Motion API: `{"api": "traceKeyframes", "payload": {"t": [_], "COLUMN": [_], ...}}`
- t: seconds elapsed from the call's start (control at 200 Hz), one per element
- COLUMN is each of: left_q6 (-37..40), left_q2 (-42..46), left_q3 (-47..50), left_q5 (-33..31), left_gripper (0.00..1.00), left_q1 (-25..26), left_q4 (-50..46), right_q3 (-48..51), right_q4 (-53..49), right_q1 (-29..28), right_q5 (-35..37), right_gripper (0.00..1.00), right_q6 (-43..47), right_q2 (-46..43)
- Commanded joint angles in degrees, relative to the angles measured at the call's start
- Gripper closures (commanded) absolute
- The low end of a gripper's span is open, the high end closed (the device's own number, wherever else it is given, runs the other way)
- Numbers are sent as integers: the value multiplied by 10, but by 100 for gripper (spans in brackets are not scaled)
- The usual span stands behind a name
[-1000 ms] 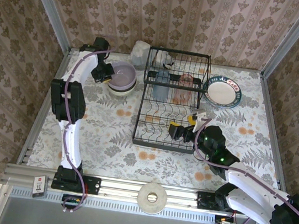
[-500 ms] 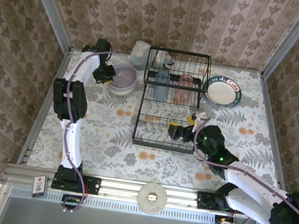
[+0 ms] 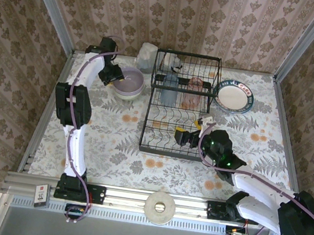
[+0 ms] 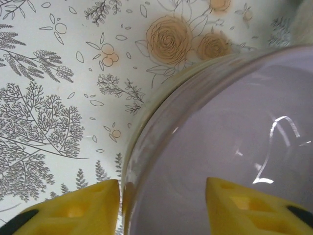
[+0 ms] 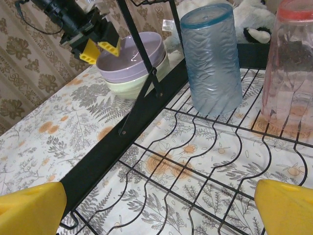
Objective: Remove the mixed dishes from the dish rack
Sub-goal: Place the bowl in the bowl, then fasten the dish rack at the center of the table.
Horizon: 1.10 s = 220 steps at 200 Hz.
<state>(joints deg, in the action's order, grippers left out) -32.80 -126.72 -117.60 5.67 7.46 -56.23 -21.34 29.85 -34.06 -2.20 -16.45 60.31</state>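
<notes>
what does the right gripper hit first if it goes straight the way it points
Most likely the blue tumbler in the dish rack; the right gripper points over the wire floor toward it, though depth is unclear.

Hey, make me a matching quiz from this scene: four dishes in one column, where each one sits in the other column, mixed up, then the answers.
Things:
1. lavender bowl
2. pale green bowl
3. grey-blue tumbler
4. plate

Places:
A. flat on the table, right of the dish rack
B. rim between the left fingers
C. standing on the dish rack's lower wires
D. underneath another bowl

Pairs: 1-B, 2-D, 3-C, 4-A
</notes>
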Motion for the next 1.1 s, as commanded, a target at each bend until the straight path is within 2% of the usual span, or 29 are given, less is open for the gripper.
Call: {"api": "traceKeyframes", "payload": {"t": [0.0,0.215,0.41,0.545,0.715,0.91,1.095], "left_q6": [5,41,58,82,83,48,37], "left_q2": [36,124,271,370,459,502,484], "left_q3": [-28,-5,144,246,375,502,537], "left_q5": [9,-33,-35,-39,-13,25,18], "left_gripper": [43,15,0,1,9,20,29], "left_q1": [3,27,58,96,161,246,292], "left_q4": [-7,6,62,71,51,72,89], "right_q3": [8,26,22,15,-18,-98,-155], "right_q4": [41,112,205,309,451,454,454], "right_q1": [-4,-4,-5,-5,-5,-5,-1], "right_q5": [8,24,26,30,35,30,30], "right_gripper": [0,0,0,0,0,0,0], "right_q6": [21,51,93,126,148,158,163], "right_q2": [7,39,104,176,316,408,470]}}
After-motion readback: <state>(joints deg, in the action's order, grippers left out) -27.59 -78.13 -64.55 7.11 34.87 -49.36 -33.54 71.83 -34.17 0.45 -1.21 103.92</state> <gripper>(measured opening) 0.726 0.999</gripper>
